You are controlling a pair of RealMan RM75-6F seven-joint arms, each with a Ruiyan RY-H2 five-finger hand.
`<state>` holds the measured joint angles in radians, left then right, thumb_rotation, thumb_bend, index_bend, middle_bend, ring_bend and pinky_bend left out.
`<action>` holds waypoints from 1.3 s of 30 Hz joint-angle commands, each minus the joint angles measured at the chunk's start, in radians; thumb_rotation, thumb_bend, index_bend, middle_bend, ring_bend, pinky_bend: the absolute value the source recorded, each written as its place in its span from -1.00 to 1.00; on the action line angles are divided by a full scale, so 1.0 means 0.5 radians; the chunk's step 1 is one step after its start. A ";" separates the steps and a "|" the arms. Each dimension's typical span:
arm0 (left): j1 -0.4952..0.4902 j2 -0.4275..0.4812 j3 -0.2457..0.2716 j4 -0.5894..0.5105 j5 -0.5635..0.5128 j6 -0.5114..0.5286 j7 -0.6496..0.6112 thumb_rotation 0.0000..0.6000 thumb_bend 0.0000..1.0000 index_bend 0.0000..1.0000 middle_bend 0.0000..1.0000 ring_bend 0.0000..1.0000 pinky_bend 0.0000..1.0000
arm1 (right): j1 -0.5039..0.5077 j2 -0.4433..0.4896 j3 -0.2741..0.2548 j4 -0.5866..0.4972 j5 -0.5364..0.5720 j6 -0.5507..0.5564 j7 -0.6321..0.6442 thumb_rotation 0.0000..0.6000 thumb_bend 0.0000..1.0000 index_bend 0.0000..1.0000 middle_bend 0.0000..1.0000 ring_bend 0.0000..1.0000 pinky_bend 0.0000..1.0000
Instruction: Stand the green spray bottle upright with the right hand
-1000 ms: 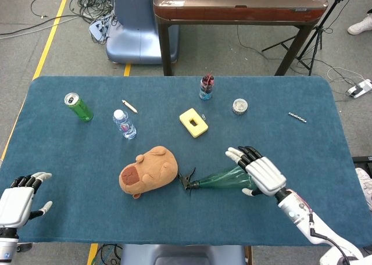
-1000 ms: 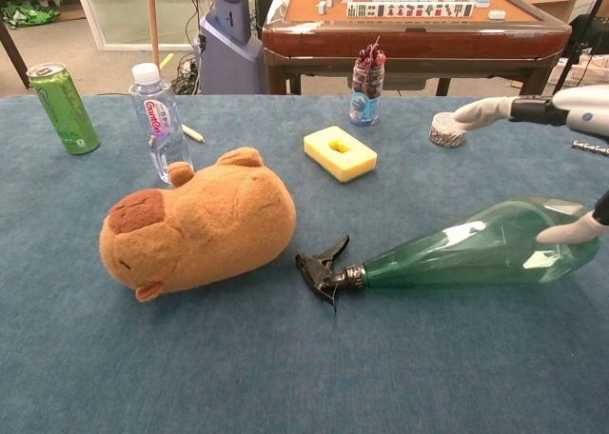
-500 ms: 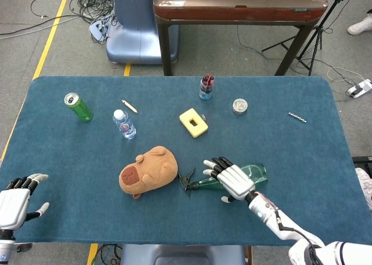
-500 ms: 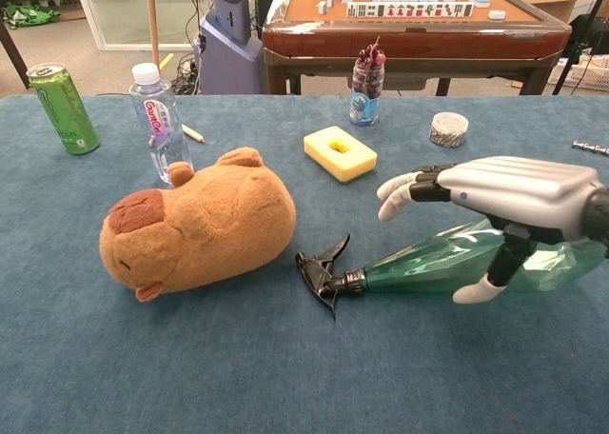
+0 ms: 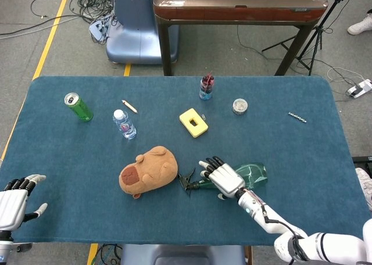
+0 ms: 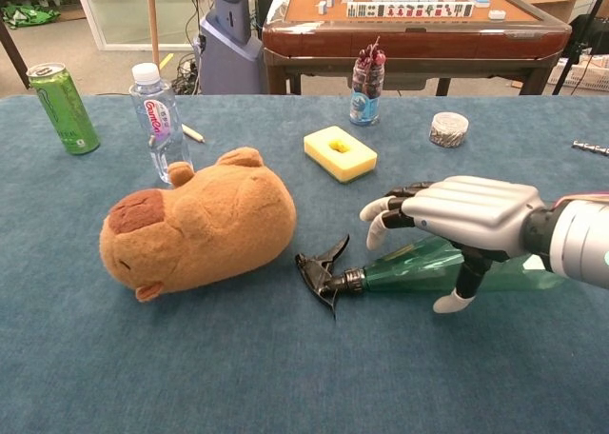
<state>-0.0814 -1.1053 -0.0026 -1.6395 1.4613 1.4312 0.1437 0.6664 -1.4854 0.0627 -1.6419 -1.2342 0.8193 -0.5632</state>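
The green spray bottle [image 5: 256, 173] [image 6: 407, 266] lies on its side on the blue table, its black trigger head [image 6: 322, 270] pointing left toward the plush. My right hand [image 5: 221, 177] [image 6: 459, 215] arches over the bottle's neck and shoulder. Its fingers are spread above the bottle and the thumb reaches down on the near side. The fingers have not closed round the bottle, and the bottle's base shows past the wrist. At the table's near left corner my left hand [image 5: 14, 199] hovers with fingers apart and holds nothing.
A brown capybara plush [image 5: 148, 171] [image 6: 195, 226] lies just left of the trigger head. Further back stand a yellow sponge [image 5: 193, 122], a water bottle [image 5: 124, 124], a green can [image 5: 78, 107], a pen cup [image 5: 206, 87] and a small tin [image 5: 239, 106].
My right hand has slid left along the bottle from its base to its neck and lowered over it. The bottle still lies flat. The left hand has barely moved.
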 commanded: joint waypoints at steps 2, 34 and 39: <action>0.001 -0.003 -0.001 0.010 0.000 0.000 -0.009 1.00 -0.52 -0.50 -0.52 -0.52 -0.60 | 0.045 -0.045 -0.026 0.036 0.065 0.019 -0.127 1.00 -0.85 -0.41 -0.78 -1.00 -0.83; -0.005 0.005 -0.011 0.019 -0.014 -0.015 -0.008 1.00 -0.52 -0.45 -0.52 -0.52 -0.60 | 0.051 -0.050 0.032 0.093 -0.086 0.237 0.396 1.00 0.06 0.20 -0.40 -0.81 -0.80; -0.011 0.008 -0.013 0.006 -0.009 -0.018 0.003 1.00 -0.52 -0.45 -0.52 -0.52 -0.61 | -0.030 0.071 0.074 0.013 -0.203 0.354 0.784 1.00 0.06 0.21 -0.37 -0.80 -0.78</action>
<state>-0.0870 -1.1014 -0.0091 -1.6366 1.4568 1.4221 0.1451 0.6850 -1.4945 0.0805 -1.6059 -1.2872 0.9478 -0.2811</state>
